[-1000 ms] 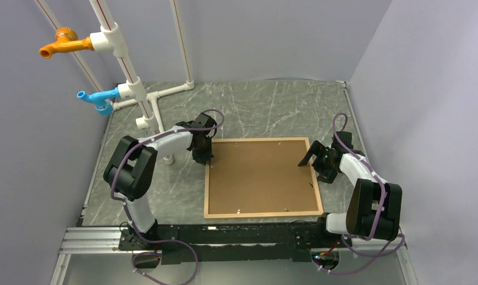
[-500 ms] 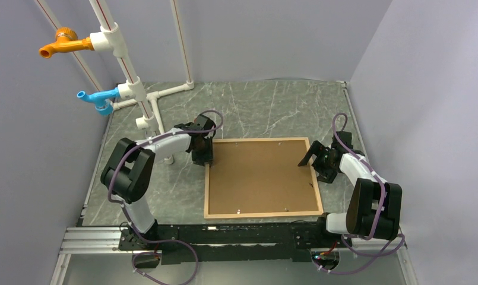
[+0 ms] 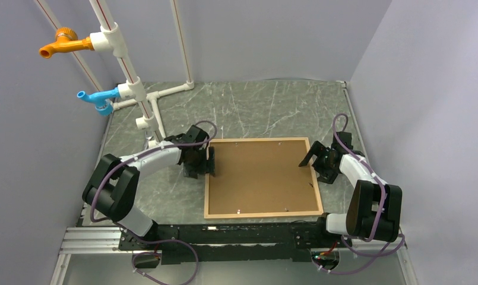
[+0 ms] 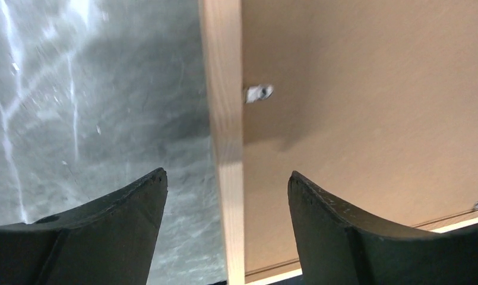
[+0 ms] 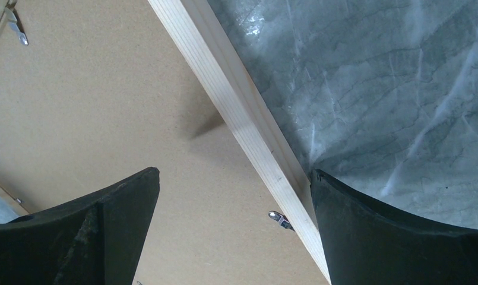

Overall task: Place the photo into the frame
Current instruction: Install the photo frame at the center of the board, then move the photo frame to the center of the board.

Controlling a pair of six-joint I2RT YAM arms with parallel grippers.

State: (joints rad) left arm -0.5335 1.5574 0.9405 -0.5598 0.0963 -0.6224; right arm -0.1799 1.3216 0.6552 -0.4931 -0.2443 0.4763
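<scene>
The frame point(image 3: 263, 214) of light wood strips lies flat on the marbled table, with a brown backing board point(image 3: 260, 175) filling it. The photo is hidden. My left gripper point(image 3: 209, 161) is open at the frame's left side. In the left wrist view it point(image 4: 227, 174) straddles the left strip point(image 4: 227, 119), one finger over the table and one over the board point(image 4: 355, 107). My right gripper point(image 3: 311, 159) is open at the frame's right side. It point(image 5: 233, 173) straddles the right strip point(image 5: 236, 107) in the right wrist view. Small metal clips point(image 4: 258, 92) sit along the strips.
A white pipe rig stands at the back left with an orange tap point(image 3: 58, 43) and a blue tap point(image 3: 97, 98). Its foot point(image 3: 146, 123) is close behind my left arm. Grey walls close in the table, and a metal rail point(image 3: 88, 238) runs along the near edge.
My left gripper has opened and moved a little toward the near edge, the fingers now lying across the frame's left strip. The right arm and the frame have not moved.
</scene>
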